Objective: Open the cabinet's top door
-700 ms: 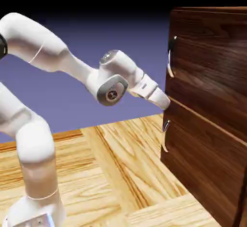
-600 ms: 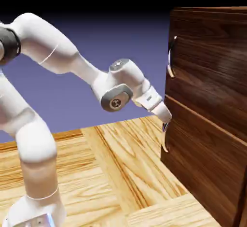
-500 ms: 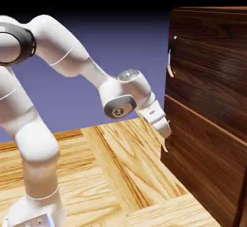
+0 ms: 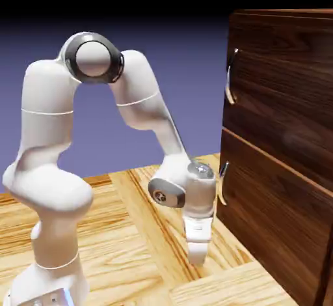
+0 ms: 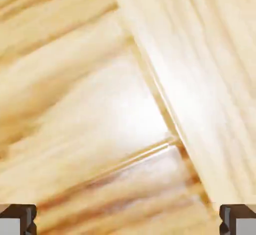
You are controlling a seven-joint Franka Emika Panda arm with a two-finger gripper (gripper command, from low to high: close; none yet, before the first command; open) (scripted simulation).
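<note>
Well, cabinet: large boxy dark-brown wood-grain cabinet (image 4: pixel 276 148), at the exterior view's right; its right side and bottom run out of frame.
Worktop: pale yellow-brown wood-grain worktop (image 4: pixel 110 252), cut off by the frame; glare washes out its grain in the hand view.
Arm: white jointed robot arm (image 4: pixel 49 122), base cropped at the lower left.
Top door: flat dark walnut-grain top door (image 4: pixel 279 90), upper front of the cabinet, closed; right part cut off.
Lower panel: matching dark wood lower panel (image 4: pixel 273 213), below it, also cropped.
Pincer: white pincer with small grey tips (image 5: pixel 128 220), pointing down over the worktop, spread wide, only worktop showing between; tips cropped in the hand view.
Handles: curved silver upper handle (image 4: pixel 228 83) and lower handle (image 4: pixel 221 184).
</note>
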